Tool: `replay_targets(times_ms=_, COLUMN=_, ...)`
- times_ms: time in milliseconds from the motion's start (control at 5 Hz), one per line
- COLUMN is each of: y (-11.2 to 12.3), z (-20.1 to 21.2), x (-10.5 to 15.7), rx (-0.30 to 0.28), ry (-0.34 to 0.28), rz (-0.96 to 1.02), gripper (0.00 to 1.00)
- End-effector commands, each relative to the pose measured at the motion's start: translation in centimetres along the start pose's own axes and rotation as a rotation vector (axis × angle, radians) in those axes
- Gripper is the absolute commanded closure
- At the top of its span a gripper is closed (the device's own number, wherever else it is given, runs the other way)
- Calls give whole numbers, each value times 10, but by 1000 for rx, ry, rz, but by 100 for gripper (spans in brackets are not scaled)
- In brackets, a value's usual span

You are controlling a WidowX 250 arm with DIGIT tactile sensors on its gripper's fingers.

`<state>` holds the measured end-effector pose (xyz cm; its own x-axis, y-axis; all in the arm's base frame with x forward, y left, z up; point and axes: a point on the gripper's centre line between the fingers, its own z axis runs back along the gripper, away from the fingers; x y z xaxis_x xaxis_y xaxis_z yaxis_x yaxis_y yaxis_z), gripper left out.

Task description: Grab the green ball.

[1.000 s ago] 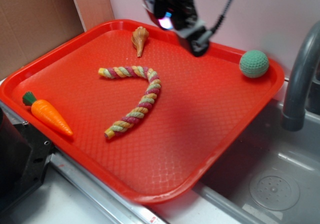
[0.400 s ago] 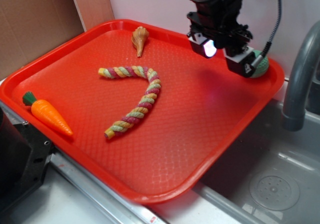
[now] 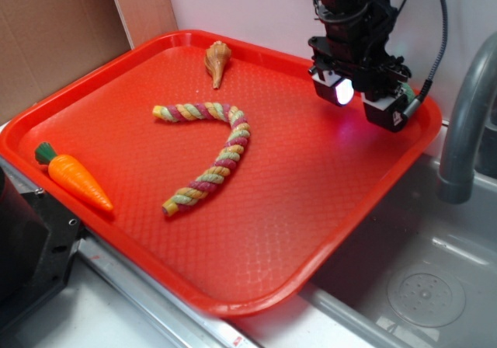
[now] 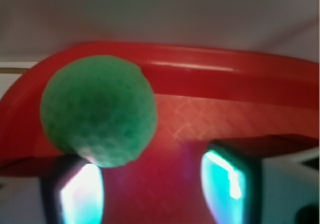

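**Close to the green ball, not grabbed yet**

So I've got the pincer point(image 3: 363, 103) hanging over the far right corner of the red tray point(image 3: 256, 231), right where the green ball point(image 4: 98, 110) sits tucked against the tray's rim. From the outside view the ball is almost totally hidden behind the arm; only a sliver of green shows by the right finger. The wrist view is way more useful: the ball fills the upper left, and the two fingers point(image 4: 231, 180) sit at the bottom edge with a clear gap between them.

Pincer is open, fairly wide I'd say, and holding nothing. Can't tell for sure if the left finger is brushing the ball or just sitting in front of it, since it's blurry there.

My read: this is the approach step, not the grasp. The ball looks off to the left of the gap's centre, so next I'd shift that way and forward, drop lower, then close. The rim being so close is what worries me, since a finger could catch on it.

The carrot point(image 3: 76, 179), rope point(image 3: 213, 150) and seashell point(image 3: 218, 60) are well apart from all this.
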<state>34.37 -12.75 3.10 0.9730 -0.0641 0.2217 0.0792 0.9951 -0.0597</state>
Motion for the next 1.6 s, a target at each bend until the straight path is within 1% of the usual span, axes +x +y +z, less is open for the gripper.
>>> replay_targets(times_ms=0, y=-18, z=20, x=-19, rx=15, ry=-68, rz=11, gripper=100)
replay_targets(times_ms=200, y=0, z=57, x=-16, rx=50, ry=-123, rz=-27, gripper=100)
replay_targets(times_ms=400, y=24, z=105, x=-37, rx=56, ry=-146, rz=-57, gripper=100)
replay_targets(times_ms=600, y=33, z=130, x=-53, rx=53, ry=-139, rz=-57, gripper=100)
replay_targets(times_ms=800, y=30, z=123, x=-36, rx=58, ry=-178, rz=-12, gripper=0)
replay_targets(times_ms=1000, y=20, z=101, x=-12, rx=16, ry=-196, rz=-4, gripper=0)
replay_targets(times_ms=1200, y=3, z=80, x=-1, rx=11, ry=-203, rz=-10, gripper=0)
replay_targets(times_ms=1400, y=-3, z=63, x=7, rx=-68, ry=-204, rz=-43, gripper=0)
